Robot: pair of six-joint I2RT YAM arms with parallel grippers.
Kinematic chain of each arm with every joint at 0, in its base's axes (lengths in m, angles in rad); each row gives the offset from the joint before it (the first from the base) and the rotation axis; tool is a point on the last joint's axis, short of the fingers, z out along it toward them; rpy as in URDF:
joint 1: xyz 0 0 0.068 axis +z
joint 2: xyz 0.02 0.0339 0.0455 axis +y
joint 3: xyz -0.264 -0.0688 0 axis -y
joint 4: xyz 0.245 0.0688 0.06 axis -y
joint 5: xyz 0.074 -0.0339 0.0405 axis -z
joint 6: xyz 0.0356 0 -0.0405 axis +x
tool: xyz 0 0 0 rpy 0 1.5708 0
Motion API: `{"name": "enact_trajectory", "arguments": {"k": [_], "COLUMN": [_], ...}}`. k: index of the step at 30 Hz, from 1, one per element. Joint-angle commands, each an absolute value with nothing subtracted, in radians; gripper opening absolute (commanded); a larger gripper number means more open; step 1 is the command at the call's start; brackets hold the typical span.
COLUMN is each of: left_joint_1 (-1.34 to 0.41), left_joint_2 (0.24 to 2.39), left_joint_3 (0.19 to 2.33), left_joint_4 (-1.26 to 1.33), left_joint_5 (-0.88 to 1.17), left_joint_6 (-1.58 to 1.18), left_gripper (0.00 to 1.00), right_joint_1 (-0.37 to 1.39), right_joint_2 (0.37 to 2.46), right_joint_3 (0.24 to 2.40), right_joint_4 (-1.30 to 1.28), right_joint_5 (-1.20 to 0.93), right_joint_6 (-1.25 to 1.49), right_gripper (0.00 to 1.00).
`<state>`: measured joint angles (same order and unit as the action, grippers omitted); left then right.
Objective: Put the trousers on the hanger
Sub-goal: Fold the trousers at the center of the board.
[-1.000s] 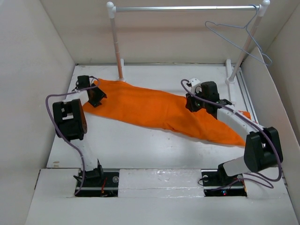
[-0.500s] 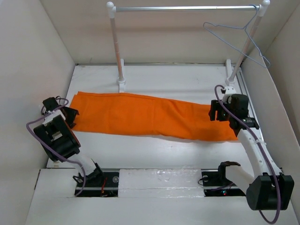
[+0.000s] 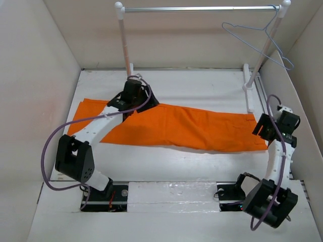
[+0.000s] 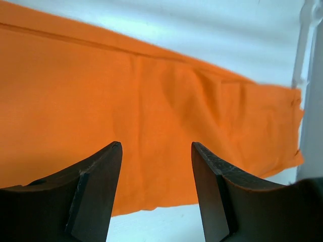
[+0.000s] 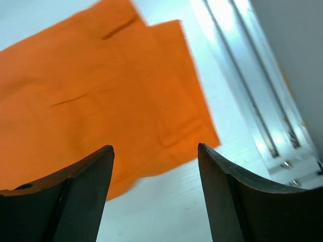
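The orange trousers (image 3: 192,126) lie flat and stretched across the table from left to right. My left gripper (image 3: 139,101) is open and empty above their back edge, near the rail's left post; in the left wrist view (image 4: 156,146) orange cloth (image 4: 176,101) fills the space below the jaws. My right gripper (image 3: 265,128) is open and empty just past the trousers' right end; in the right wrist view (image 5: 155,147) the cloth's corner (image 5: 101,91) lies ahead of the jaws. The pale blue-grey wire hanger (image 3: 262,45) hangs from the rail at the back right.
A metal rail (image 3: 202,8) on white posts (image 3: 125,45) spans the back of the table. White walls close in on both sides. An aluminium track (image 5: 242,65) runs along the right edge. The right post's base (image 3: 248,91) stands near the trousers' right end.
My left arm swung from the table's far left edge to the trousers' back edge near the left post. My right arm drew back off the cloth to its right end.
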<state>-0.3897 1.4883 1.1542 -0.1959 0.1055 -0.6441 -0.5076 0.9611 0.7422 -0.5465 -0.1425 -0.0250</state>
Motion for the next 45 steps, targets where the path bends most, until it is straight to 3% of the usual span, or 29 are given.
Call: {"name": "enact_trajectory", "arguments": {"k": [1, 7, 10, 14, 17, 18, 21, 25, 29, 30, 33, 34, 39, 41, 45], "left_joint_1": [-0.466, -0.492, -0.453, -0.387, -0.301, -0.208, -0.054, 0.124, 0.189, 0.189, 0.189, 0.173, -0.025, -0.099, -0.274], "left_joint_2": [1.575, 1.551, 1.514, 1.493, 1.465, 1.459, 1.463, 1.463, 1.430, 1.416, 1.349, 1.333, 1.256, 1.279, 1.333], "left_joint_3": [1.149, 1.033, 0.924, 0.865, 0.799, 0.738, 0.640, 0.594, 0.558, 0.546, 0.528, 0.534, 0.659, 0.704, 0.814], "left_joint_4": [-0.253, -0.207, -0.164, -0.164, -0.140, -0.106, -0.077, -0.078, -0.086, -0.086, -0.078, -0.081, -0.133, -0.143, -0.164], "left_joint_5": [0.121, 0.110, 0.112, 0.109, 0.205, 0.240, 0.373, 0.443, 0.446, 0.446, 0.462, 0.463, 0.414, 0.391, 0.348], "left_joint_6": [-0.583, -0.538, -0.532, -0.558, -0.607, -0.620, -0.626, -0.621, -0.626, -0.627, -0.626, -0.623, -0.598, -0.580, -0.563], "left_gripper": [0.54, 0.54, 0.54, 0.53, 0.53, 0.53, 0.53, 0.52, 0.52, 0.52, 0.52, 0.52, 0.51, 0.52, 0.52], "right_joint_1": [-0.622, -0.755, -0.781, -0.781, -0.781, -0.791, -0.827, -0.867, -0.896, -0.896, -0.882, -0.865, -0.799, -0.758, -0.669], "right_joint_2": [0.977, 1.032, 1.089, 1.230, 1.293, 1.305, 1.290, 1.249, 1.143, 1.120, 1.048, 1.055, 1.121, 1.146, 1.346], "right_joint_3": [0.729, 0.694, 0.626, 0.604, 0.614, 0.609, 0.586, 0.620, 0.627, 0.633, 0.716, 0.753, 0.896, 0.901, 0.934], "right_joint_4": [-0.552, -0.516, -0.413, -0.342, -0.310, -0.290, -0.223, -0.329, -0.454, -0.469, -0.557, -0.601, -0.578, -0.429, -0.242], "right_joint_5": [-0.075, -0.083, -0.217, -0.290, -0.291, -0.299, -0.340, -0.235, -0.135, -0.141, -0.109, -0.066, -0.115, -0.190, -0.425], "right_joint_6": [-0.002, -0.002, -0.003, 0.034, 0.035, 0.043, 0.077, 0.042, 0.012, -0.033, -0.103, -0.127, -0.114, -0.115, -0.195], "right_gripper": [0.72, 0.75, 0.81, 0.70, 0.52, 0.27, 0.00, 0.00, 0.03, 0.28, 0.62, 0.64, 0.62, 0.58, 0.37]}}
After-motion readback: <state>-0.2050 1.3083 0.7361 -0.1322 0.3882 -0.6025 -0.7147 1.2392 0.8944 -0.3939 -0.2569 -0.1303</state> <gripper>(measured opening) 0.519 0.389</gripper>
